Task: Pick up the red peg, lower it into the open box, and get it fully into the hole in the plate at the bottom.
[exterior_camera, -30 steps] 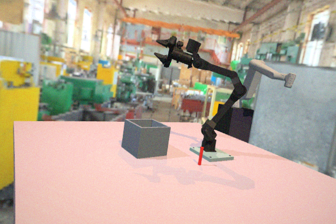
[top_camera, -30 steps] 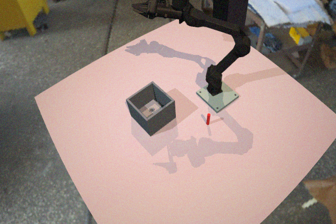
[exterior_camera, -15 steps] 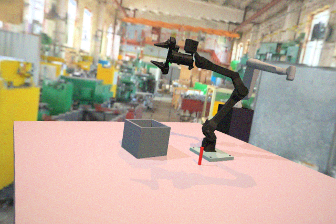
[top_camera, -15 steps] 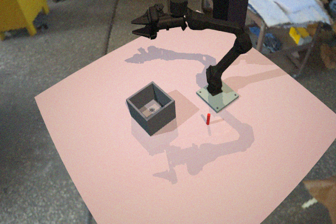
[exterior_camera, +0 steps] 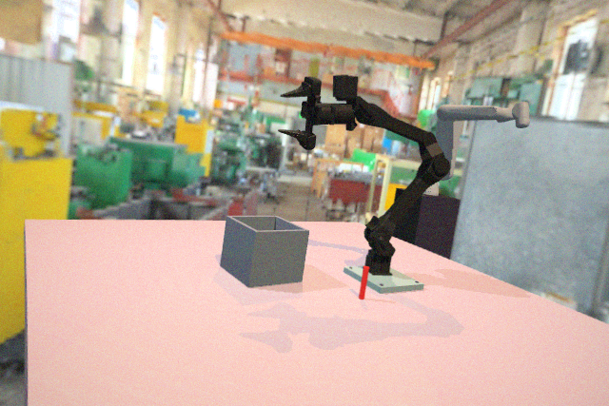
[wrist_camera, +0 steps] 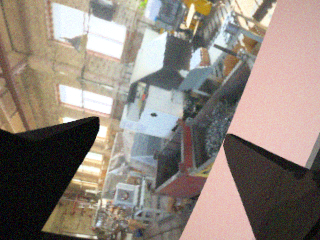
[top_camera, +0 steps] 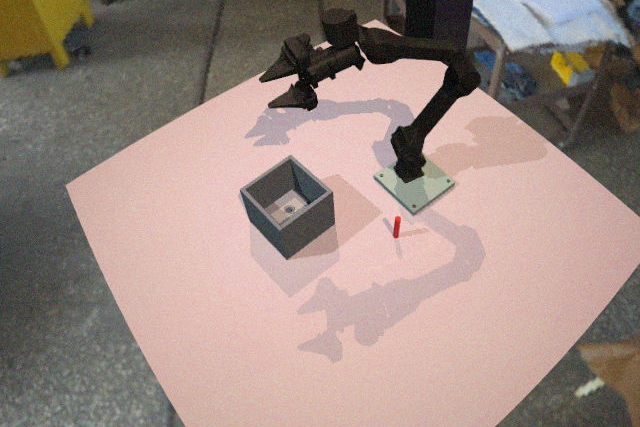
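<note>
The red peg (top_camera: 397, 227) (exterior_camera: 363, 282) stands upright on the pink table, close to the arm's base plate and to the right of the box. The open grey box (top_camera: 309, 228) (exterior_camera: 279, 256) stands on the table. In the top view the light plate (top_camera: 277, 211) with a round hole (top_camera: 290, 209) shows at its bottom. My gripper (top_camera: 264, 93) (exterior_camera: 280, 113) (wrist_camera: 162, 131) is open and empty, high above the table and well away from the peg. In the wrist view the peg is not seen.
The arm's pale green base plate (top_camera: 413, 200) (exterior_camera: 401, 286) lies behind the peg. The pink table (top_camera: 217, 334) (exterior_camera: 147, 342) carries the box, the peg and the arm; its edge shows in the wrist view. Shadows of the arm fall on it.
</note>
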`<state>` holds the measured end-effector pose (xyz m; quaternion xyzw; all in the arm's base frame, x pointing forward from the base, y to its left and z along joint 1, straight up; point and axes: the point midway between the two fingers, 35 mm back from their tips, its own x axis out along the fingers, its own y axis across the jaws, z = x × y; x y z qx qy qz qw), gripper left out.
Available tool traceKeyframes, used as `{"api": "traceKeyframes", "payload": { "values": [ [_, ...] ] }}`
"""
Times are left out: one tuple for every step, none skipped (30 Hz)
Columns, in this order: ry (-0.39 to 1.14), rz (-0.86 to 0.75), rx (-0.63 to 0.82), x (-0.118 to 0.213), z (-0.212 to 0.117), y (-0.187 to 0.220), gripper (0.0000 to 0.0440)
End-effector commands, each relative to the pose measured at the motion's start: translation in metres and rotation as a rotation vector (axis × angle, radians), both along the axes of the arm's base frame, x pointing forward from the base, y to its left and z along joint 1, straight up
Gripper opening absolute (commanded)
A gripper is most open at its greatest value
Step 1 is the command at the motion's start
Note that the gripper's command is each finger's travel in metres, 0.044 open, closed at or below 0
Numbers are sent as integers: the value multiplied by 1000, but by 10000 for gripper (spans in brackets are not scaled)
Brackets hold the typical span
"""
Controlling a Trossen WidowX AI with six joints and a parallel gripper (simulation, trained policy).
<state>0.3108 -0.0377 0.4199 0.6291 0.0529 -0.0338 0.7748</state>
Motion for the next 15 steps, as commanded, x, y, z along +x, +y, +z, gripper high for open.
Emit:
{"api": "traceKeyframes", "payload": {
  "values": [
    [62, 55, 70, -1, -16, 18, 440],
    [78, 68, 87, -1, -20, 23, 440],
    [95, 82, 104, -2, -24, 28, 440],
    [112, 95, 120, -3, -27, 32, 440],
    [130, 108, 135, -4, -31, 37, 440],
    [148, 121, 150, -5, -35, 42, 440],
    [167, 134, 165, -6, -39, 47, 440],
    [186, 147, 180, -7, -44, 51, 440],
    [205, 160, 193, -8, -48, 56, 440],
    [226, 172, 207, -10, -52, 61, 440],
    [246, 184, 220, -11, -56, 65, 439],
    [267, 197, 232, -13, -61, 70, 439],
    [289, 209, 244, -14, -65, 74, 439],
    [311, 221, 255, -16, -69, 79, 439],
    [333, 232, 266, -18, -74, 83, 438]
  ]
}}
